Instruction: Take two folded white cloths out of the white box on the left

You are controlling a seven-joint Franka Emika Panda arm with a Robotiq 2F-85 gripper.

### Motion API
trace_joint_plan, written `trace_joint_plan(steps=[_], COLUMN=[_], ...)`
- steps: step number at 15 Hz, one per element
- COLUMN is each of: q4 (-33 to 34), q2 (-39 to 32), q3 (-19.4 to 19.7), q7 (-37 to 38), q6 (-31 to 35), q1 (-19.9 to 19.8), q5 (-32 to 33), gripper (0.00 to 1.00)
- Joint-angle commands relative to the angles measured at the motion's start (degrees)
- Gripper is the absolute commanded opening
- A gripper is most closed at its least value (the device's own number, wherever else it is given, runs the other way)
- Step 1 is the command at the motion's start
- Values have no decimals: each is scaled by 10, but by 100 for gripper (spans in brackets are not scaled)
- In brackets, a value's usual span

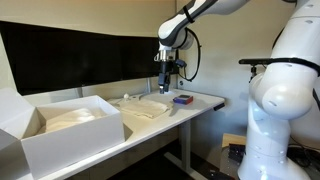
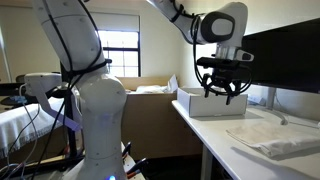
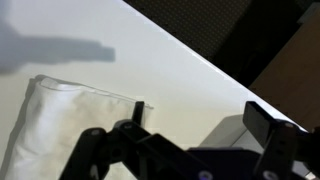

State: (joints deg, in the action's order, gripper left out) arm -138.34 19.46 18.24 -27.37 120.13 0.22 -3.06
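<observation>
The white box [image 1: 60, 135] stands open at the left end of the white table [image 1: 205, 98], with white cloth [image 1: 70, 118] inside it. It also shows in an exterior view [image 2: 200, 104] behind the gripper. One folded white cloth [image 1: 150, 106] lies flat on the table to the right of the box; it shows in both exterior views [image 2: 278, 140] and in the wrist view [image 3: 60, 130]. My gripper [image 1: 170, 73] hangs above the table beyond that cloth, open and empty [image 2: 222, 92]. In the wrist view its fingers [image 3: 200, 112] are spread over bare table beside the cloth's corner.
A small blue and red object [image 1: 182, 99] lies on the table near the right end. Dark monitors [image 1: 90, 55] line the back of the table. The robot's white base [image 1: 278, 164] stands off the table's right end. A cardboard box [image 2: 150, 100] sits behind.
</observation>
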Motion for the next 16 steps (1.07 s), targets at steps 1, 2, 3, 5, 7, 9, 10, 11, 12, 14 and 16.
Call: trace_joint_plan(steps=[1,2,3,5,7,9,10,11,12,14,16], q4=[1,2,5,13,22,35,40,47,54,68,93], q2=[-2,-3,-6,-11,-14,-21,-24,-29,-34,-48,-71], q3=[-18,-21,-25,-35,-52,-71,-81,-91,-103,-119,-134], q7=[-5,0,5,14,28,46,57,71,91,130,153], q6=[-1,2,1,2,3,2,5,4,7,11,6], q1=[-19,-18,-18,-12,-5,2,4,5,5,4,11], q5=[-7,-8,-9,-18,-20,-27,-31,-33,-32,-30,-39], gripper=[100,100,100,100,100,100,100,100,100,100,100])
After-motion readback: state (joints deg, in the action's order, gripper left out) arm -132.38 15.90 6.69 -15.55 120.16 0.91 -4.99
